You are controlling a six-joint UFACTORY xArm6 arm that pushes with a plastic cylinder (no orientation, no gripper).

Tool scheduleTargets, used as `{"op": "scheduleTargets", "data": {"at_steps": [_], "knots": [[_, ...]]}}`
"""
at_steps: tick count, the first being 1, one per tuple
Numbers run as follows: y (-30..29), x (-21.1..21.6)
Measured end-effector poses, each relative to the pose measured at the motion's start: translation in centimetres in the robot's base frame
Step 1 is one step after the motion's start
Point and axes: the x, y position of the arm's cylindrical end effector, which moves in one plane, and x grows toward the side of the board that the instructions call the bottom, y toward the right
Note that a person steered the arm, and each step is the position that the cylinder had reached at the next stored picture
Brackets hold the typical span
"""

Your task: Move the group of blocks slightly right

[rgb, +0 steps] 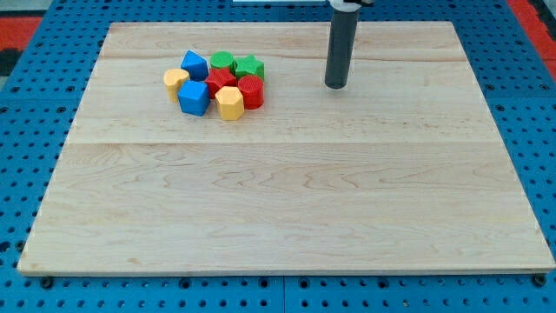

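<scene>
A tight group of blocks sits at the upper left of the wooden board point(287, 191). It holds a blue block point(194, 64), a green block point(223, 62), a green star point(249, 67), a yellow block point(175, 80), a red star point(221, 81), a red cylinder point(251, 91), a blue cube point(194, 98) and a yellow hexagon point(229, 103). My tip point(336, 85) stands on the board to the right of the group, apart from it, about level with the red cylinder.
The board lies on a blue perforated table point(35, 113). A red strip point(26, 22) shows at the view's top left corner and another at the top right.
</scene>
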Motion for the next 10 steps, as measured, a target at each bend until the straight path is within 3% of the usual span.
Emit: {"op": "scheduleTargets", "data": {"at_steps": [2,5,6,9,10], "knots": [[0.9,1.5],[-1.6,9.2],[-5.4,13.0],[-22.8,13.3],[-23.0,13.3]]}}
